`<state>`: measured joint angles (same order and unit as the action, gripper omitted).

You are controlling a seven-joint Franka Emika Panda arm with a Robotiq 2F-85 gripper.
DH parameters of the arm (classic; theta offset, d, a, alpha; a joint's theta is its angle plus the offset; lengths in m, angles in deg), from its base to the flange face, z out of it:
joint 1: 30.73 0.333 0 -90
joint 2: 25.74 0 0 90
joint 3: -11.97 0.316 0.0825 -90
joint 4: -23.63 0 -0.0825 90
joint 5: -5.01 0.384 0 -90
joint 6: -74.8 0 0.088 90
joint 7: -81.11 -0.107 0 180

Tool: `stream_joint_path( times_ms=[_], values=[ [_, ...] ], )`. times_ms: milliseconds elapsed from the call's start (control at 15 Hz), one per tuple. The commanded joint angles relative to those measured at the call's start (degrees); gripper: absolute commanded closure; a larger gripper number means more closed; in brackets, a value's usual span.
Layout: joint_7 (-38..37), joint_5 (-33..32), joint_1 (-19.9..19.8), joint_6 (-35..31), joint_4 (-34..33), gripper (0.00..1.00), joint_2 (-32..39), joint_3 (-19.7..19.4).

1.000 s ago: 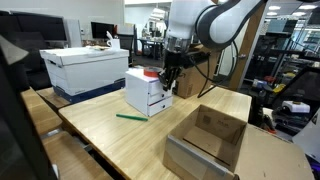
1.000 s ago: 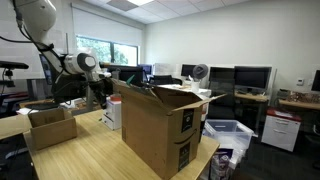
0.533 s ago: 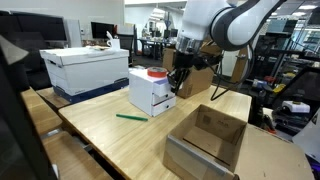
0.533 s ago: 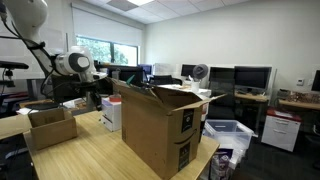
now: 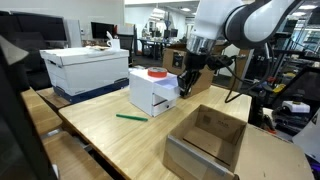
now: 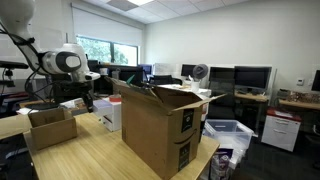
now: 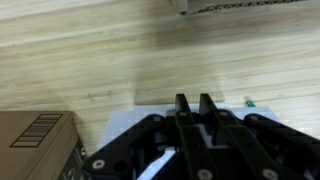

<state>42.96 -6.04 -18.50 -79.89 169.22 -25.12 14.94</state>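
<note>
Right, your gripper (image 5: 185, 88) hangs fingers-down just beside the white box (image 5: 150, 93).
The arm (image 5: 235, 20) arches in from above, wrist bent so the tool points at the wooden table (image 5: 110, 140). The fingers (image 7: 183, 108) are nearly pressed together with a thin gap; can't tell if they pinch anything. The red disc (image 5: 157, 73) on the box sits just above gripper height, the green pen (image 5: 130, 117) lies in front of the box, and the open cardboard box (image 5: 205, 140) is near, lower.
</note>
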Motion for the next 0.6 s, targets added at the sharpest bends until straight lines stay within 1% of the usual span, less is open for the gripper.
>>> stream_joint_path(
  times_ms=[0,533],
  values=[
    [4.3,4.1,-1.8,-0.2,3.1,0.93,-3.2,1.8],
    [6.5,7.0,-2.4,0.3,4.1,0.92,-4.2,2.9]
  ],
)
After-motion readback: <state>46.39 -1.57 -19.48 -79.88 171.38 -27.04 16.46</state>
